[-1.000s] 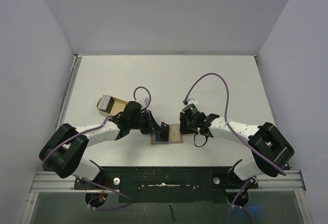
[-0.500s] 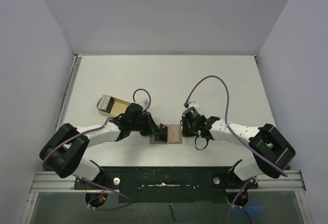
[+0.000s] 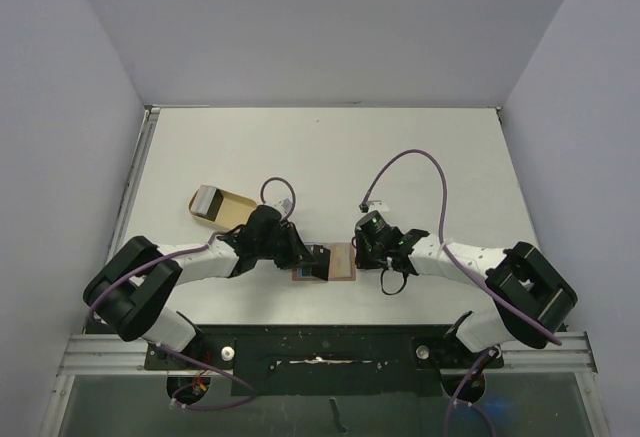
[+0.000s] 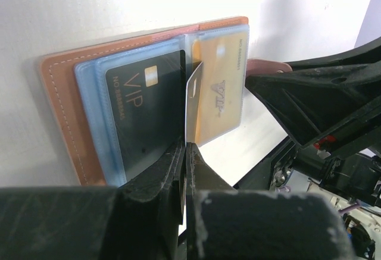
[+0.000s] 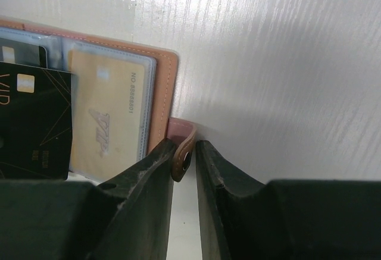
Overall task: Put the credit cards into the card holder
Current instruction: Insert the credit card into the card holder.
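The reddish-brown card holder (image 3: pixel 343 261) lies open near the table's front edge, between my two grippers. In the left wrist view its clear sleeves hold a black VIP card (image 4: pixel 146 114) on the left and a gold card (image 4: pixel 221 93) on the right. My left gripper (image 4: pixel 186 150) is shut on a black card (image 4: pixel 193 102), held edge-on with its far end at the holder's centre fold. At the holder's right edge, my right gripper (image 5: pixel 186 148) is closing on the small closing tab (image 5: pixel 181 135), which curls up between the jaws.
A pale tan case (image 3: pixel 215 203) with a grey piece at one end lies at the left behind my left arm. Both arms reach inward low over the front of the white table (image 3: pixel 330 157). Grey walls surround the table.
The right gripper's jaws have narrowed onto the closing tab. Both grippers have shifted slightly toward the front edge, the left still holding its card.
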Robot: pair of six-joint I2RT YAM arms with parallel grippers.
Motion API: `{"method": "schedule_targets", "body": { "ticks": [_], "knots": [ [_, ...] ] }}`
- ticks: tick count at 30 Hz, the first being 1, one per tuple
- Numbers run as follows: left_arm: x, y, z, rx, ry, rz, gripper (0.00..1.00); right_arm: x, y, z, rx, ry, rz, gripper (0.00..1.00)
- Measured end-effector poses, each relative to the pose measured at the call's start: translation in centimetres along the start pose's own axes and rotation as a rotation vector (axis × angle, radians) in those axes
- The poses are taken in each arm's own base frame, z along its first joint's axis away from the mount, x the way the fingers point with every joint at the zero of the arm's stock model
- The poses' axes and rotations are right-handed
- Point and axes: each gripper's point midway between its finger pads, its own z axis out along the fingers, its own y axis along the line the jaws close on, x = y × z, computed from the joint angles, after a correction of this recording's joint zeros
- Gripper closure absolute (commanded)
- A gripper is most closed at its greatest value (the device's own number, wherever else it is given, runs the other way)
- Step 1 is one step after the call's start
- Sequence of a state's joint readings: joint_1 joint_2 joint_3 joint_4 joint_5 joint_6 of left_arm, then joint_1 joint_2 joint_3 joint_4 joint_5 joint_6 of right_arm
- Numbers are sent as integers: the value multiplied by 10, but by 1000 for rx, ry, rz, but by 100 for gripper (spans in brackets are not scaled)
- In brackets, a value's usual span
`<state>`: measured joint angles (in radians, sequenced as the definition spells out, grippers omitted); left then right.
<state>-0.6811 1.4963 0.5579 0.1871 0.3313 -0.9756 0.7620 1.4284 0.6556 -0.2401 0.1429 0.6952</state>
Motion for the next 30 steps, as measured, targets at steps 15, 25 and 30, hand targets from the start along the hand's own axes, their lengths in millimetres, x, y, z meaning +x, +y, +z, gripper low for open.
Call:
{"method": "schedule_targets", "body": {
  "ticks": [15,25,30],
  "knots": [
    [-1,1,4,3,-36,-30,100,6,5,-2,-19,-10,9,84],
    [-5,2,8,-2,-63,-29,100,8,7,-2,-21,-21,19,89],
    [-6,3,9,-1,-69,-27,100,8,7,-2,-20,-23,20,89]
  ]
}}
